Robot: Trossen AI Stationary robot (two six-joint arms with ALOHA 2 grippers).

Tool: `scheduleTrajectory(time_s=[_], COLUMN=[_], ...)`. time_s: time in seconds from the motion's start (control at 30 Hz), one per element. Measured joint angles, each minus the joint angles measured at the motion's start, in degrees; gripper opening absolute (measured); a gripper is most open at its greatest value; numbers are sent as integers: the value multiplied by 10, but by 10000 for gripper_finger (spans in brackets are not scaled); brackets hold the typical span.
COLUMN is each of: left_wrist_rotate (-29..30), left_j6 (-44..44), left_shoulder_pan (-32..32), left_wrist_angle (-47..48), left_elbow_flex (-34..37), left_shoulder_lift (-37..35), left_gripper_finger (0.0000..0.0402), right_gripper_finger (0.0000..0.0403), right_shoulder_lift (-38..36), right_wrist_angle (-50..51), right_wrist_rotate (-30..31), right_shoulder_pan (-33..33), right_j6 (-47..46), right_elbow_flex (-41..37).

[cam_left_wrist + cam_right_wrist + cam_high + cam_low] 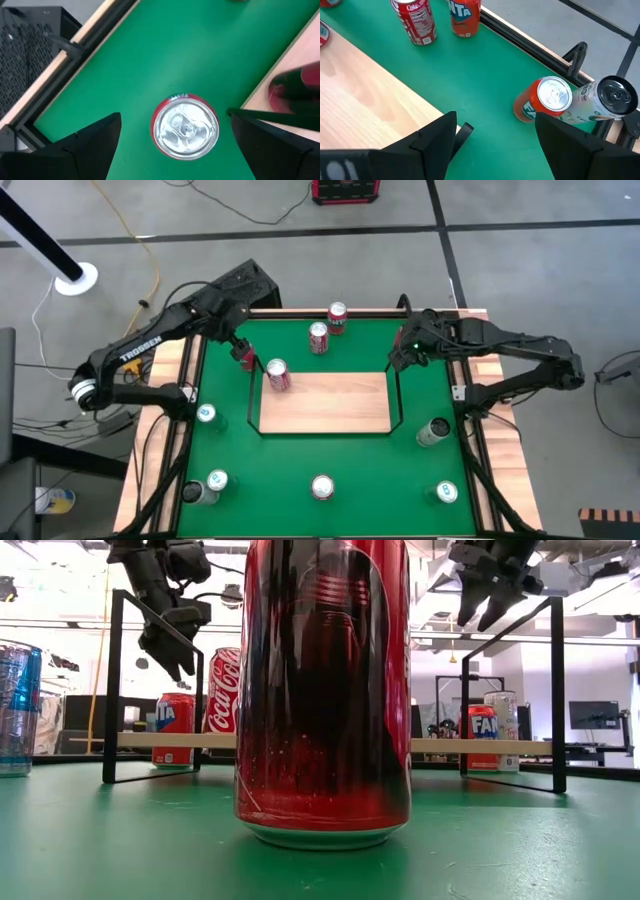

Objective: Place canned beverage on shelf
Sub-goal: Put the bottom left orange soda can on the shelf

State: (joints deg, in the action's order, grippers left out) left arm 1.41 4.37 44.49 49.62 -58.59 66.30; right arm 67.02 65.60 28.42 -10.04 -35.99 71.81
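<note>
We see the flat light-wood shelf board (325, 402) with thin black wire rails lying in the middle of the green-topped table (330, 460), and one red cola can (278, 375) stands upright on its far left corner. Our left gripper (243, 353) hangs just beside that corner, off the board, its dark fingers (85, 145) spread wide apart directly above a red can with a silver top (185, 126) that stands on the green surface; the fingers do not touch it. Our right gripper (398, 352) hovers near the shelf's far right corner, its fingers parted and empty, above an orange soda can (542, 100) and a white can (605, 102) at the table's edge.
</note>
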Motion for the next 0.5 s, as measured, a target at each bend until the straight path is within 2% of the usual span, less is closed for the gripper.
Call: scheduleTrajectory(time_s=[0.5], left_wrist_rotate=[-26], left_j6=[-3], left_shoulder_pan=[-2], left_wrist_angle=[16], left_elbow_flex=[0], left_shoulder_lift=[17], left_gripper_finger=[361], right_gripper_finger=[297], right_shoulder_lift=[0], right_wrist_angle=[1], right_wrist_rotate=[0], right_shoulder_pan=[3], right_j6=[-2], right_elbow_flex=[0])
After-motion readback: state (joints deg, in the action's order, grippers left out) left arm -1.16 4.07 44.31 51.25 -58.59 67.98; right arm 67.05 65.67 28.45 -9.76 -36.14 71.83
